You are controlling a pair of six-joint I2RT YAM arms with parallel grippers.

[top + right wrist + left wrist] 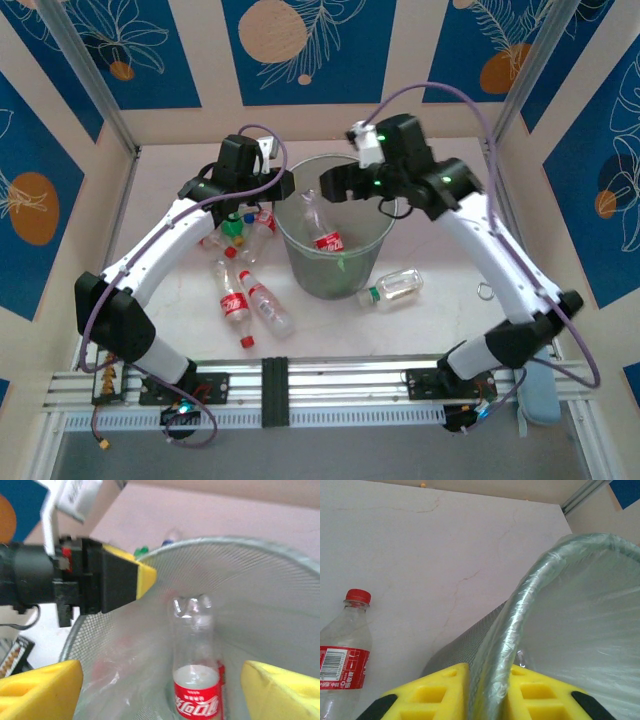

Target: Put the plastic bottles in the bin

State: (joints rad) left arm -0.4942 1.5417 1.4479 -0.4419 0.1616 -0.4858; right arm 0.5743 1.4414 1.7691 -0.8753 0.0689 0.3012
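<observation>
A: Where is the bin point(300, 262)?

B: Mid-table point(450, 262). The left fingers point(440, 692) clamp its left rim. The right fingers point(42, 687) hang apart above a bottle point(196, 690) inside. Beside it, other bottles point(240, 295) crowd the left.

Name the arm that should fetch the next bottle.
Right. The right gripper hangs open and free above the bin, while the left gripper is shut on the bin's rim. A green-capped bottle lies on the table on the right arm's side of the bin.
</observation>
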